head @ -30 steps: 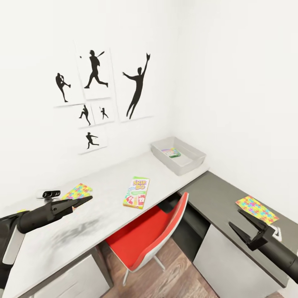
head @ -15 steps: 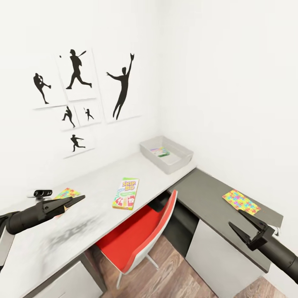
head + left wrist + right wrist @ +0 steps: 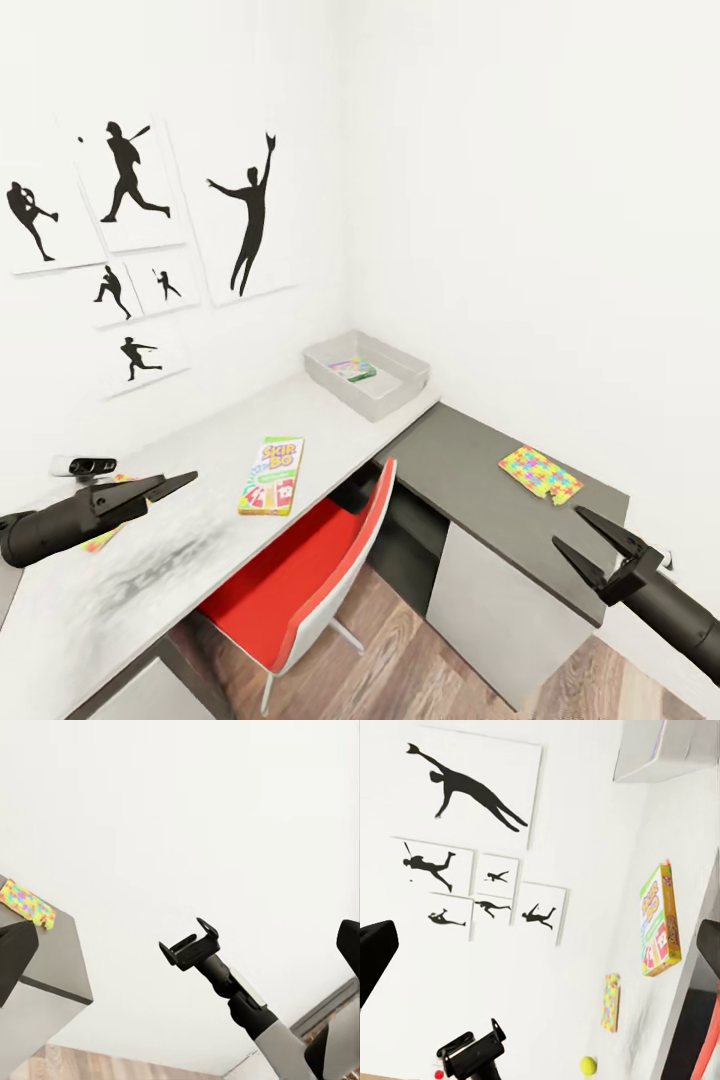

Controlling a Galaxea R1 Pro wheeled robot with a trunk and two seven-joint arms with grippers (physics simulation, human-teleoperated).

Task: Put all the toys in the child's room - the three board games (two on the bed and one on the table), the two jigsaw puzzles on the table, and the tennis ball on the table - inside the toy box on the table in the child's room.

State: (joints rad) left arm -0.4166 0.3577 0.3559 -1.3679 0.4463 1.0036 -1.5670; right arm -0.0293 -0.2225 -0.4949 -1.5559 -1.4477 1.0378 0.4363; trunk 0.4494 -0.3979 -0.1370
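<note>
On the pale table (image 3: 330, 428) lies the SKIP-BO board game (image 3: 272, 475), also seen from the right wrist (image 3: 660, 921). The grey toy box (image 3: 366, 373) stands at the desk's far corner with a colourful flat item inside. One jigsaw puzzle (image 3: 540, 473) lies on the lower dark unit (image 3: 462, 450), ahead of my open right gripper (image 3: 570, 527). My left gripper (image 3: 176, 482) hovers open over the desk's near left, partly hiding the other jigsaw puzzle (image 3: 611, 1002). The tennis ball (image 3: 588, 1065) rests near that puzzle. Both grippers are empty.
A red-and-white swivel chair (image 3: 300, 570) is tucked under the desk between my arms. Black sports silhouettes hang on the white wall (image 3: 250, 215). Wood floor shows below the chair and dark unit.
The head camera has swung to the right, so desk, pictures and toy box have slid left in the picture. The right arm keeps its pose, while the left arm has drawn back a little to the left, both with grippers open.
</note>
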